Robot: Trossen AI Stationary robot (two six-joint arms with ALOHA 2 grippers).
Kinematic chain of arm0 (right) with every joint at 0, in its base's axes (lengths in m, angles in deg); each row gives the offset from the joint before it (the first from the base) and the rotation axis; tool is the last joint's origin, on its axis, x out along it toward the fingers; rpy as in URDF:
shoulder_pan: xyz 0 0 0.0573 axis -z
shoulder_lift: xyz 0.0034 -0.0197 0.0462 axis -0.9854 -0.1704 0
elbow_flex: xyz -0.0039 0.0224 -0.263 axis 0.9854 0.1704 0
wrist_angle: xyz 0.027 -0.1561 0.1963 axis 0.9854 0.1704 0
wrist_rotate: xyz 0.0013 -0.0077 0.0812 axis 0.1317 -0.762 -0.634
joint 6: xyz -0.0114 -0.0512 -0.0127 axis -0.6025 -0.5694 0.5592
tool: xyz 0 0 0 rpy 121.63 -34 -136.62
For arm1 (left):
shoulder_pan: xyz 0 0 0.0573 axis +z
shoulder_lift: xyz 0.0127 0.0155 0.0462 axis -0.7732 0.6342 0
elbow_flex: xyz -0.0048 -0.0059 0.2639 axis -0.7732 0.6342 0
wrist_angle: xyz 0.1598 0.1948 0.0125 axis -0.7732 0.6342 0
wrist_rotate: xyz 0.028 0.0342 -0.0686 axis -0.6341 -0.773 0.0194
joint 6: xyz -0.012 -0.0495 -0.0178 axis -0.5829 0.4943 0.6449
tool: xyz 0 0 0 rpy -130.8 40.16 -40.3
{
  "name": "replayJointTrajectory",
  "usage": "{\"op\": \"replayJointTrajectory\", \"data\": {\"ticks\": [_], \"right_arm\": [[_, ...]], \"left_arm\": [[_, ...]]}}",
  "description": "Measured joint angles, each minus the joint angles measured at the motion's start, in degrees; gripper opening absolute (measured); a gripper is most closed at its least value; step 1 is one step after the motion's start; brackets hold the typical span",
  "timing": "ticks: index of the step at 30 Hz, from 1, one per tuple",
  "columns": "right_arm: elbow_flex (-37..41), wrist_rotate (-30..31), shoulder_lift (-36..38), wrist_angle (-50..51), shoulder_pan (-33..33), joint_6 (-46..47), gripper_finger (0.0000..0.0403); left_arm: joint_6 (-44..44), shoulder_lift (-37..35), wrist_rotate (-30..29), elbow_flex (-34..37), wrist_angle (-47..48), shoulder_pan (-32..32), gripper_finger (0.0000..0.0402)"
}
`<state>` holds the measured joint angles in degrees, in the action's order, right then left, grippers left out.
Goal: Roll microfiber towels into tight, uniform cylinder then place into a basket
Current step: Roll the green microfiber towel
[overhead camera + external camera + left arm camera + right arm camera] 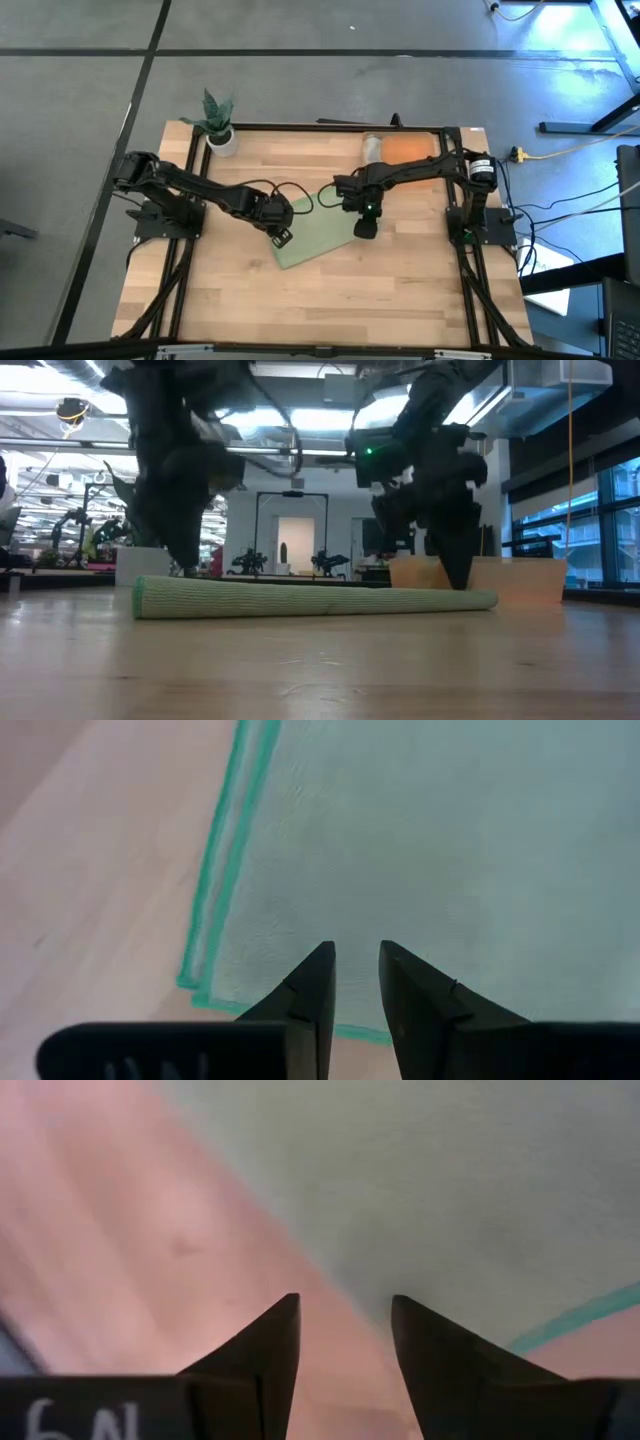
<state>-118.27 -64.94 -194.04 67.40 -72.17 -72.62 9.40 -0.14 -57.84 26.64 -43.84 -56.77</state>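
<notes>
Two pincers stand over one green towel [315, 238], which lies flat near the middle of the desk [400, 290], skewed to its edges. The left pincer [279, 236] is at the towel's left end, near a corner; the left wrist view shows its fingers [310, 995] parted by a narrow gap with nothing between them, poised over the cloth just inside the hemmed edge. The right pincer [366, 228] is at the towel's right end; its fingers [270, 1340] stand somewhat wider apart, also empty, straddling the line where cloth meets wood. From the low view the towel [315, 600] reads as a low, flat band with a slightly thicker left end, so I cannot tell whether a fold or first turn has been made there.

No cylinder shows yet, so the step in hand looks like the start of the roll: both pincers placed at opposite ends of one edge, neither gripping. The next move would call for each to close on the hem at the same moment, lift it just clear and turn it over evenly, so that the roll begins straight and tight.

The basket [405, 149] sits at the desk's far right, well apart from the towel, with a grey towel [371, 147] at its left end. A plant pot [221, 140] stands at the far left corner.
</notes>
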Motion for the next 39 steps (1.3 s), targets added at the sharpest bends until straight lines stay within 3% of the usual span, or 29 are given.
{"op": "replayJointTrajectory", "data": {"ticks": [6,11,15,23,39], "right_arm": [[2.84,5.39,0.00,-5.15,0.06,1.62,0.0161],[4.24,7.65,0.20,-12.10,0.19,1.51,0.0161],[4.26,8.16,0.17,-14.64,0.39,1.54,0.0161],[4.30,14.89,0.09,-19.77,0.73,1.38,0.0161],[4.50,22.36,-0.22,-36.50,4.26,-4.63,0.0161]], "left_arm": [[0.16,4.85,0.19,1.34,-0.10,-0.03,0.0071],[0.13,8.22,3.93,1.08,-0.01,-0.10,0.0071],[0.55,8.54,5.30,1.02,-0.33,-1.34,0.0071],[3.60,7.89,11.01,1.28,-0.29,-5.73,0.0071],[15.16,8.18,9.68,1.52,-11.39,-13.25,0.0071]]}}
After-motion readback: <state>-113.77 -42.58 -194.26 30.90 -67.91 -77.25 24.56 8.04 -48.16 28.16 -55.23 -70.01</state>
